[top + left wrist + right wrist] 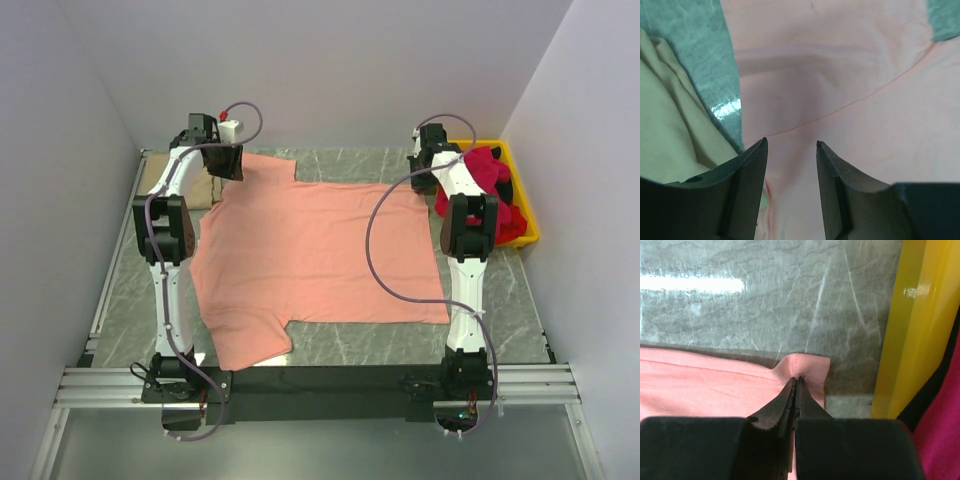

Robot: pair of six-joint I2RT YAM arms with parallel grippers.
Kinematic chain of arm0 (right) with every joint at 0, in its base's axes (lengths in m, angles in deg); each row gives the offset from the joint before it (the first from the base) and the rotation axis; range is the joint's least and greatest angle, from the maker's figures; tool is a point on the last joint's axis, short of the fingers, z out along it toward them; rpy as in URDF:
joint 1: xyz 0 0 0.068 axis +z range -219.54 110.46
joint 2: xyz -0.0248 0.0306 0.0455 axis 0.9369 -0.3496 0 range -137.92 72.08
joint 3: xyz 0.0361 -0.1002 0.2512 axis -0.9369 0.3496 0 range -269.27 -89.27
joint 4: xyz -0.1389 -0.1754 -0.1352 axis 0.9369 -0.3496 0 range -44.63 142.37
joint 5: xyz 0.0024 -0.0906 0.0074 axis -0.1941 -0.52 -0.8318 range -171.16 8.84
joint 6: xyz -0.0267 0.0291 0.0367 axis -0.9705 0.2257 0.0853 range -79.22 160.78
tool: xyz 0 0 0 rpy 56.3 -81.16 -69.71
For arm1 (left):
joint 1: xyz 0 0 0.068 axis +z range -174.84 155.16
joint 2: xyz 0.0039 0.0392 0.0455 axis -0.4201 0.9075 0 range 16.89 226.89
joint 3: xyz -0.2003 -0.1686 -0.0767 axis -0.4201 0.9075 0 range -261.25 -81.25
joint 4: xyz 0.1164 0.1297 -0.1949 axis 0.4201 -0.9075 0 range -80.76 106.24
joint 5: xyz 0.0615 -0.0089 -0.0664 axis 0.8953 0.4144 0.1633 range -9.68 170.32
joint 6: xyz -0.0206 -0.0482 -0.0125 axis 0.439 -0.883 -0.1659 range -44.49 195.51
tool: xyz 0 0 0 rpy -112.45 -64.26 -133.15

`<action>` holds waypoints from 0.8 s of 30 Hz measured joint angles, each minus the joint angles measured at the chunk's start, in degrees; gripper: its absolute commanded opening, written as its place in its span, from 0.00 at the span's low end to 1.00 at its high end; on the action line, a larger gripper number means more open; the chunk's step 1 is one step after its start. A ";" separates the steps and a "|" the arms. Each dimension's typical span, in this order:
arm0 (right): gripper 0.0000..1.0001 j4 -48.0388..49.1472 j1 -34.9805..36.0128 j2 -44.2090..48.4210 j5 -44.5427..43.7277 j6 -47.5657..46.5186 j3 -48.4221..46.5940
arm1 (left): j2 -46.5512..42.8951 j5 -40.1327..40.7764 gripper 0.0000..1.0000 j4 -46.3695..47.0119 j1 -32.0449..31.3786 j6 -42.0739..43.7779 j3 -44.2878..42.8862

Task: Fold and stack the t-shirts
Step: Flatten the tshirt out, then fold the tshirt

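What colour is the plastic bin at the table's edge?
Yellow; the bin shows best in the right wrist view.

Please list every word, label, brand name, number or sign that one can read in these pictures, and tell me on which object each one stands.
None: no readable text shows in any view.
The salmon-pink t-shirt, the tan t-shirt and the crimson t-shirts are plain on the sides that show.
The yellow bin, the table and the robot arms show no legible marking.
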 measured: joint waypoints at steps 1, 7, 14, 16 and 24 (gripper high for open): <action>0.00 0.00 0.00 0.00 0.02 -0.11 0.00 | 0.70 0.39 0.50 0.24 0.00 -0.11 0.00; 0.00 0.00 0.00 0.02 0.11 -0.59 0.00 | 3.37 3.39 0.52 3.13 0.00 -0.22 -0.07; 0.00 0.00 0.00 0.02 0.13 -1.03 0.00 | 5.66 6.08 0.53 5.73 0.00 -0.07 -0.37; 0.00 0.00 0.00 0.02 0.13 -1.18 0.00 | 6.10 6.01 0.52 6.82 0.00 -0.09 -0.37; 0.00 0.00 0.00 0.02 0.09 -2.36 0.00 | 9.49 5.05 0.47 10.34 -0.02 -0.96 -3.23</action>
